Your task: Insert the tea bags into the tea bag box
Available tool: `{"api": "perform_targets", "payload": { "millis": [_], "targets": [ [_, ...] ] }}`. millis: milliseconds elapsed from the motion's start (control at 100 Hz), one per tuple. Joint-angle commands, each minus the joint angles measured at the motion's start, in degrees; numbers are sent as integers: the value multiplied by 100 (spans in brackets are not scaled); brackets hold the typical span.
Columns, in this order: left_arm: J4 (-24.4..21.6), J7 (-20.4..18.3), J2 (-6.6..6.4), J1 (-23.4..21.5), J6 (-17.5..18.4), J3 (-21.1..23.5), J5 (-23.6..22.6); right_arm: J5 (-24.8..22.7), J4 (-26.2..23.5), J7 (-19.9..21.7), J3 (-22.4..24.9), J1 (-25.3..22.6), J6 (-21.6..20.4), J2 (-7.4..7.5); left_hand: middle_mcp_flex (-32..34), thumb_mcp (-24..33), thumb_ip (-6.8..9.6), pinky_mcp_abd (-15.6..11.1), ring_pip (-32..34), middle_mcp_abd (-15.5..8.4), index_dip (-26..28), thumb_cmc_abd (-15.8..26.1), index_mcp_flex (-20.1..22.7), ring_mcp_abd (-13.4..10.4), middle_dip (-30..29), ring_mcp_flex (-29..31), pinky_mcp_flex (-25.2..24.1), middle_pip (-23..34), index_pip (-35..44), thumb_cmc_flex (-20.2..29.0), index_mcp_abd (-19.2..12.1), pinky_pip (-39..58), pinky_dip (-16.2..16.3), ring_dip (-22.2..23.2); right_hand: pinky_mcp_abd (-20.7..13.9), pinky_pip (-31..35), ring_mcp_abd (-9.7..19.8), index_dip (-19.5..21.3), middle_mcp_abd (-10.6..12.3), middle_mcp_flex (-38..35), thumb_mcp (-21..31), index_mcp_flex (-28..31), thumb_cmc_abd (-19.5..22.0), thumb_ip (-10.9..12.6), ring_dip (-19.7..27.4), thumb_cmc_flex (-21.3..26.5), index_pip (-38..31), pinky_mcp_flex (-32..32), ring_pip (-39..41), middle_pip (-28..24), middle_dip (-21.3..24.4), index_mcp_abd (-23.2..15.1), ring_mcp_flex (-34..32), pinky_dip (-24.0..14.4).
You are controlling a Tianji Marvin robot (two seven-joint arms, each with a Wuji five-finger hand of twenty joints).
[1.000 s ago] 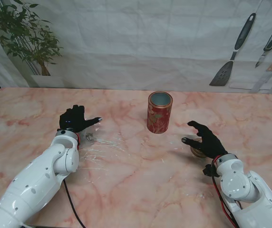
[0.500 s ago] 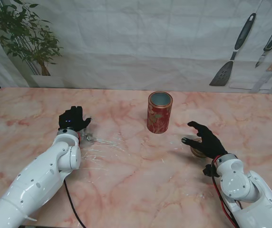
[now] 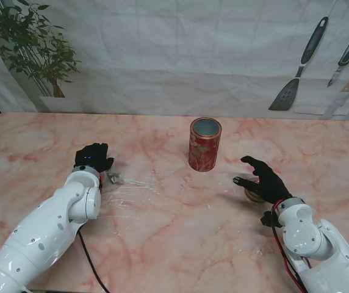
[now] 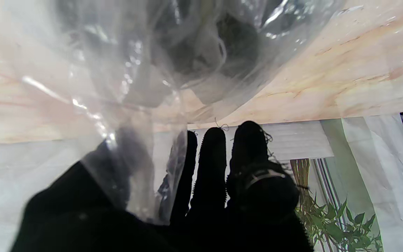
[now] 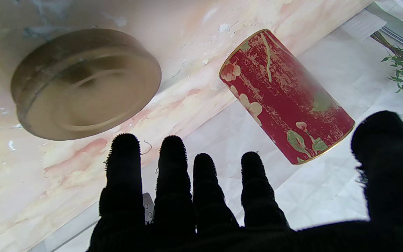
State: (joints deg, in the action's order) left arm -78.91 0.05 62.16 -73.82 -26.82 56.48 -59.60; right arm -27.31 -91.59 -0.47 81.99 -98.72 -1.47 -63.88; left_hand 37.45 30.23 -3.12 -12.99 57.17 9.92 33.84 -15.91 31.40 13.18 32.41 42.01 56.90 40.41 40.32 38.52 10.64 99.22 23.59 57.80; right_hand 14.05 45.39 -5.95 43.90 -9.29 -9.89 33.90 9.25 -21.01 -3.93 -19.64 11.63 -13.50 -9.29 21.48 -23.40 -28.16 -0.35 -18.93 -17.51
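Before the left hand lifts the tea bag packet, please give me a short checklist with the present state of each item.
1. Tea tin stands upright with its mouth open: ok.
2. Lid is off the tin and lies on the table by the right hand: ok.
3. Right hand is open, holds nothing and is apart from the tin: ok.
4. Left hand has its fingers curled on the clear plastic packet: ok, but how firm the hold is: cannot tell.
5. Tea bags are really inside the packet: cannot tell, only dark blurred shapes show through the plastic.
6. Table between packet and tin has nothing standing on it: ok.
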Motion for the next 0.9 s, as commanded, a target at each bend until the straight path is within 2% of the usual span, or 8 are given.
{"api": "perform_targets", "payload": {
  "millis": [0,110,150,190,390,630,730,890],
  "targets": [
    [-107,-106,-53,-30,-37,33,-28,-17,11,62,-14,4,-54,1,139,-210,-236,-589,-99,-166,-78,43,198,12,-148,124,69,-25,51,387,-188,363,-56,-117,-141,-151,65,-76,93,88,-131,-154,136,-19,-60,13,-23,-1,-81,3,52,-4,-19,-81],
    [-212,-164,-50,-114,-80,120,25,-25,23,75,-23,16,-68,5,305,-1336,-301,-569,-124,-287,-317,347,369,84,-214,134,62,0,425,1413,-496,340,-37,-279,-148,-152,66,-87,87,89,-140,-153,150,-18,-60,26,-32,-6,-82,-2,51,-3,-23,-90],
    [-235,-133,-29,-138,-139,144,140,-27,26,80,-28,21,-65,6,348,-2897,-142,-476,-129,-321,-449,911,428,138,-228,118,43,9,596,2546,-596,319,-36,-338,-147,-152,64,-92,87,90,-146,-156,154,-18,-60,29,-34,-9,-83,-2,51,-4,-22,-93],
    [-264,-110,-1,-156,-250,158,324,-28,25,88,-31,24,-63,8,390,-3097,-166,-363,-109,-354,-422,1170,535,173,-204,117,21,54,680,2759,-667,357,-17,-334,-146,-154,68,-96,86,91,-149,-160,161,-17,-60,36,-35,-9,-84,-2,52,-3,-19,-96],
    [-374,128,182,-217,-797,250,1276,-46,27,84,-47,31,-60,9,519,-3272,-197,-375,176,-420,-246,1599,661,218,-59,219,72,324,1106,3018,-682,566,15,-261,-153,-155,70,-112,90,81,-172,-156,174,-14,-62,74,-55,-18,-81,-23,45,-5,-36,-111],
    [-361,445,312,-229,-1045,284,1633,-50,15,123,-61,31,-46,17,922,-3298,-157,-1161,1415,-665,319,1733,624,-288,469,1164,579,1148,1940,2808,-639,1033,-16,208,-155,-156,65,-130,92,81,-210,-154,221,-13,-63,108,-70,-23,-83,-45,44,-5,-44,-126],
    [-265,776,411,-231,-1010,326,1817,-49,1,132,-63,24,-38,19,1451,-3289,-150,-1561,2344,-877,654,1795,635,-802,908,2470,690,1831,2332,2532,-559,1543,483,-202,-154,-158,67,-136,96,78,-223,-148,227,-10,-62,134,-79,-22,-84,-60,42,-5,-43,-131],
    [-151,1121,509,-229,-926,359,1955,-49,-21,161,-66,16,-27,24,2332,-3210,-43,-1710,3028,-1298,1473,1987,1019,-953,908,3088,783,2470,2734,2035,-522,1950,1046,-791,-168,-158,60,-146,102,79,-251,-142,246,-8,-63,148,-90,-31,-84,-72,44,-9,-46,-140]
  ]
}}
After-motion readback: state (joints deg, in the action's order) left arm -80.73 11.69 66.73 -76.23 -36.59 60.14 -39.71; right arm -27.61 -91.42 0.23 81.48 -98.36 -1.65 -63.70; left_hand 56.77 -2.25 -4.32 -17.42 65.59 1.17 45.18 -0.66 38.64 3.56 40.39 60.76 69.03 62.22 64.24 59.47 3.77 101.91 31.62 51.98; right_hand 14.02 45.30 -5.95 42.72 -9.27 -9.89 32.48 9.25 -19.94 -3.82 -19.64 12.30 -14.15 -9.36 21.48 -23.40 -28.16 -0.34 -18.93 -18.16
